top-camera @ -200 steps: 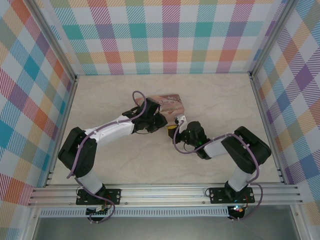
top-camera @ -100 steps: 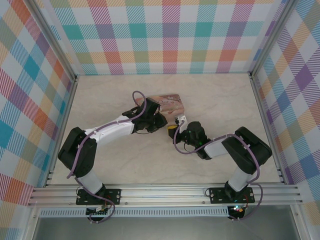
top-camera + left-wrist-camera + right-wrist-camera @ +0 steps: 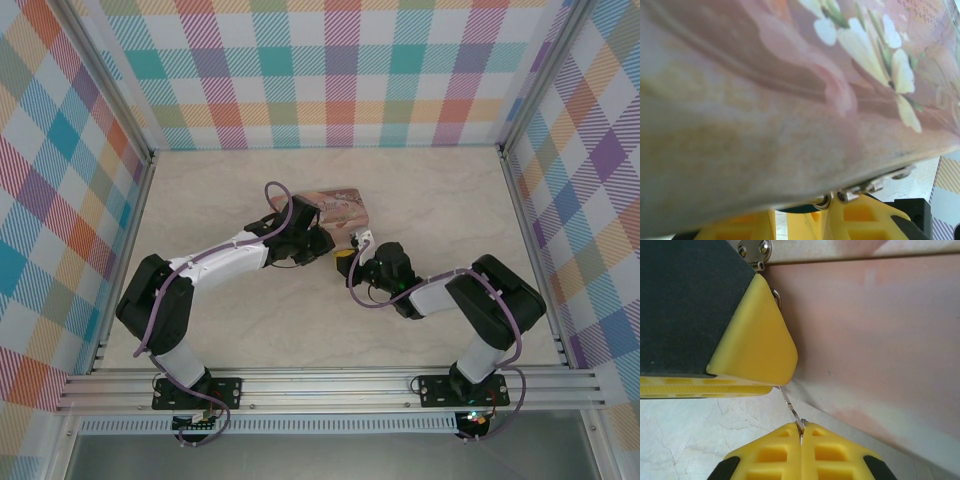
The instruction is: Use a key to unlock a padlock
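The padlock's teal body (image 3: 797, 207) shows as a sliver under the tin's edge, its silvery shackle (image 3: 822, 202) beside it. My left gripper (image 3: 790, 212) is shut on the padlock, right against the tin. In the right wrist view, my right gripper (image 3: 801, 432) is shut on the slim silvery key (image 3: 790, 405). The key's blade slants up-left and its tip disappears under the left gripper's yellow finger (image 3: 755, 340), which hides the padlock's body. From above, the left gripper (image 3: 325, 245) and right gripper (image 3: 348, 258) meet at the tin's near corner.
The pink illustrated tin (image 3: 338, 205) lies mid-table, close in front of both wrist cameras as a pink wall (image 3: 880, 330). Its metal hasp (image 3: 755, 250) sits above the left finger. Checked walls (image 3: 330, 70) enclose the marbled table (image 3: 440, 200).
The right arm's wrist has hardly moved. Both grips and the tin stay as they were.
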You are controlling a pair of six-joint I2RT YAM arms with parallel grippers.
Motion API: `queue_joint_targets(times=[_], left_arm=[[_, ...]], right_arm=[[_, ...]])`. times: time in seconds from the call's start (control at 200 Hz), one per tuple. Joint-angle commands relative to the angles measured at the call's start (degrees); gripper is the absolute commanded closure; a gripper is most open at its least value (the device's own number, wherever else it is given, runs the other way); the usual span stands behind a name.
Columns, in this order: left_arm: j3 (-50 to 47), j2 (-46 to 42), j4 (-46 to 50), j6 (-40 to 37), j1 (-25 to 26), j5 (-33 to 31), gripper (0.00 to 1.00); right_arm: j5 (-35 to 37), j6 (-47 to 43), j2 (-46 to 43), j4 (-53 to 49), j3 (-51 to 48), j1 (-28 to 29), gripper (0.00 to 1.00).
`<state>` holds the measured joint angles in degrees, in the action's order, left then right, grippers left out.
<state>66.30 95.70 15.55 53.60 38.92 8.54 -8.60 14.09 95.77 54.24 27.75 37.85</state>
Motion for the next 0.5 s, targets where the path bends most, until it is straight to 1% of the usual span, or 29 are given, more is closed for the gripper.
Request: queue_joint_targets(times=[0.0, 0.495], left_arm=[[0.4, -2.4, -1.4, 0.2, -0.2, 1.9, 0.92], [1.3, -2.6, -0.2, -1.9, -0.2, 4.2, 0.93]], right_arm=[[-2.9, -0.5, -0.5, 2.8, 2.0, -0.1, 0.99], [-5.9, -0.2, -1.2, 3.7, 3.4, -1.3, 0.99]])
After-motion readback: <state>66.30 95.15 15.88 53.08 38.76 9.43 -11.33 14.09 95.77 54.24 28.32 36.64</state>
